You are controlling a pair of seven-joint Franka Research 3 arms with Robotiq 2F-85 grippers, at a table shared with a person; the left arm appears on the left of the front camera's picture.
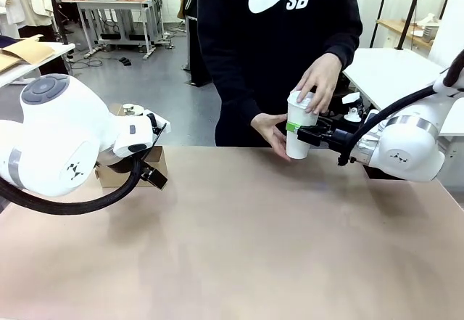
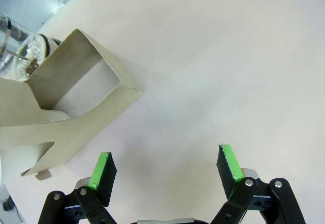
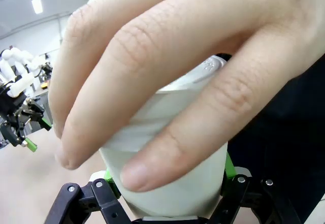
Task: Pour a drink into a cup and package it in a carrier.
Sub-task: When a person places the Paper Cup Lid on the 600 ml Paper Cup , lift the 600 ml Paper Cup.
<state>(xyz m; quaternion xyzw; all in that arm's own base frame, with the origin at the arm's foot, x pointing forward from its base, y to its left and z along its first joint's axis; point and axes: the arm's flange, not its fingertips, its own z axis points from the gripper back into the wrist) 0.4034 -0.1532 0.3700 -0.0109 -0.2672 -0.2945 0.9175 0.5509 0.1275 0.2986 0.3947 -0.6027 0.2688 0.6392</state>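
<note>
Across the table, right fingers (image 1: 293,126) clamp the lidded cup (image 1: 296,146); left fingers (image 2: 103,171) gape beside the carrier (image 2: 76,128).

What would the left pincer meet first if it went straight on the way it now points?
Probably the bare tabletop: the open left pincer points at it, with the carrier off to one side of its line.

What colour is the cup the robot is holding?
The cup is white; the front view shows it best.
</note>
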